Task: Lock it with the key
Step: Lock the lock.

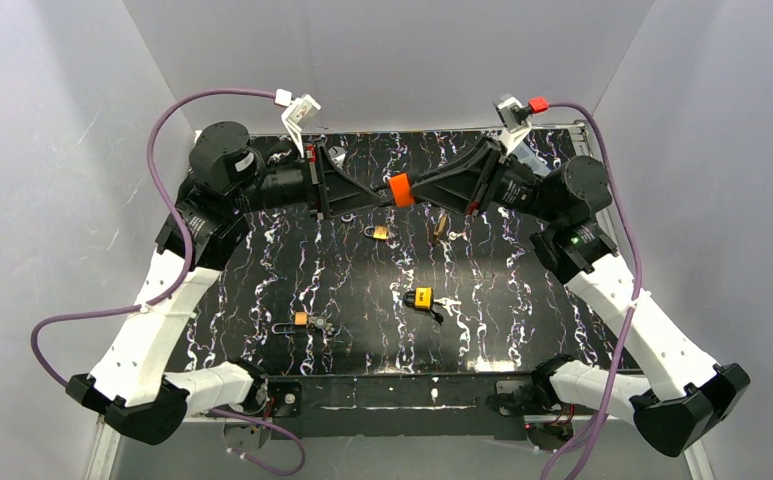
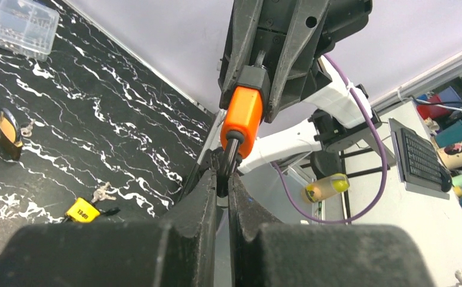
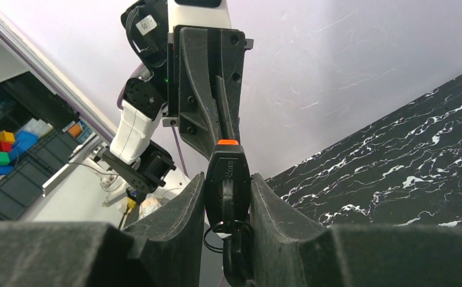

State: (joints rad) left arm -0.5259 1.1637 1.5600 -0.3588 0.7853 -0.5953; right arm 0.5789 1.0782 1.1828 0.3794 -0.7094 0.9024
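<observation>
Your left gripper (image 2: 222,179) pinched the black metal shackle (image 2: 231,156) of the orange padlock (image 2: 241,116); only your right wrist view showed the right gripper (image 3: 228,194) clamping the black key head (image 3: 228,170).

Loose padlocks (image 1: 422,297) across the table (image 1: 562,330).

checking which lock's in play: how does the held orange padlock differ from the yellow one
The orange padlock is held in the air, left gripper on its shackle, right gripper on its key; the yellow padlock lies on the table, untouched. Bodies: orange versus yellow. Both have keys.
</observation>
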